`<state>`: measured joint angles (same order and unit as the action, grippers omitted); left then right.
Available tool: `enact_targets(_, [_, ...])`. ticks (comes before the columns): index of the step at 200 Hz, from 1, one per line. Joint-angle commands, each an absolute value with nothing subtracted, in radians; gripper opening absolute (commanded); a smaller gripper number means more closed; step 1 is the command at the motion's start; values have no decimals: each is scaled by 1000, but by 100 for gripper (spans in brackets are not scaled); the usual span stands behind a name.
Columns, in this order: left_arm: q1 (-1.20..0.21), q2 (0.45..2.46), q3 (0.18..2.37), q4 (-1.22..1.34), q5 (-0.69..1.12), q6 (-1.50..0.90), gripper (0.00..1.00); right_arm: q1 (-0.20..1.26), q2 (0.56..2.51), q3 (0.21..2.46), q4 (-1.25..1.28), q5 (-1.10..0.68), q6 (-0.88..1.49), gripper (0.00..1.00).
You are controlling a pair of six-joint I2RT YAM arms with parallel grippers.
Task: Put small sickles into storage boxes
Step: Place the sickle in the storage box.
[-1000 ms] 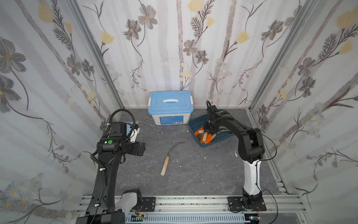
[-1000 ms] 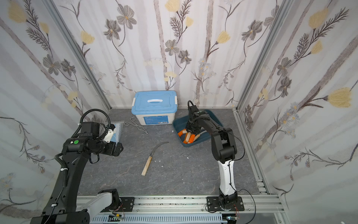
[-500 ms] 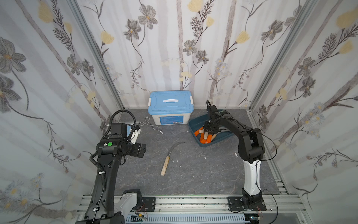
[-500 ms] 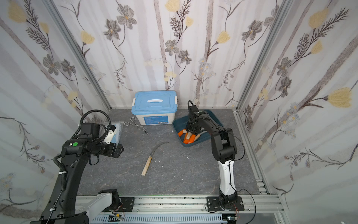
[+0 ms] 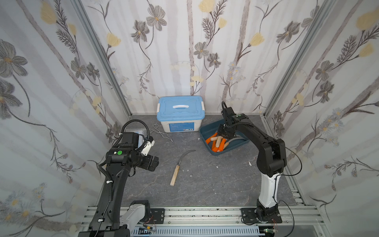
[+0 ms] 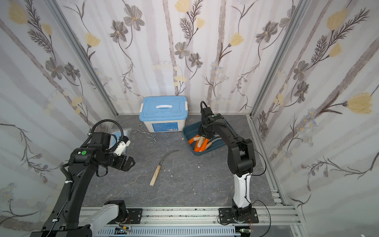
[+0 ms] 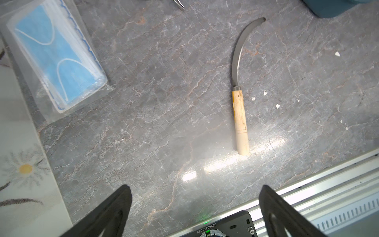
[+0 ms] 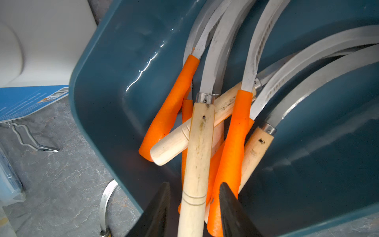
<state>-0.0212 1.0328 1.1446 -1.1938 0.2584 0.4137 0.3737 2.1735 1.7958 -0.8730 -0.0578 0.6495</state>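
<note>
As right claw (image 8: 194, 184) gapes, sickle (image 8: 202, 131) lies between jaws; inside tray (image 8: 98, 96).

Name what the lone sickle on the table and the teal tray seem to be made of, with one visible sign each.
Lone sickle: handle looks like pale matt wood, scuffed, with turned grooves; blade seems bare grey metal, dully shiny. Teal tray: probably glossy moulded plastic, judging by bright highlights.

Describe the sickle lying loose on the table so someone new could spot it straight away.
Find the blue-lidded white box at the back wall, then come forward to the middle of the grey table. The sickle lies there alone, pale wooden handle and curved grey blade, outside the teal tray that holds the other sickles.
</note>
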Motion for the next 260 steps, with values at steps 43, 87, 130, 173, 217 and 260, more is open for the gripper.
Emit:
enact_targets(43, [-133, 1067, 1106, -1154, 217, 450, 100, 376, 2080, 1820, -881, -31, 639, 43])
enact_targets(87, [-173, 1109, 1106, -1139, 237, 441, 100, 382, 2017, 1806, -888, -14, 636, 46])
enact_targets(130, [-204, 1142, 1083, -1143, 225, 443, 100, 403, 1949, 1785, -899, -5, 629, 46])
enact_targets(173, [-235, 1147, 1059, -1134, 204, 450, 100, 431, 1868, 1715, -890, 2, 632, 46])
enact_targets(217, [-269, 1157, 1020, -1103, 210, 420, 100, 450, 1777, 1615, -871, 16, 662, 46])
enact_targets(260, [-301, 1176, 999, -1083, 200, 417, 100, 466, 1713, 1532, -858, 17, 691, 46])
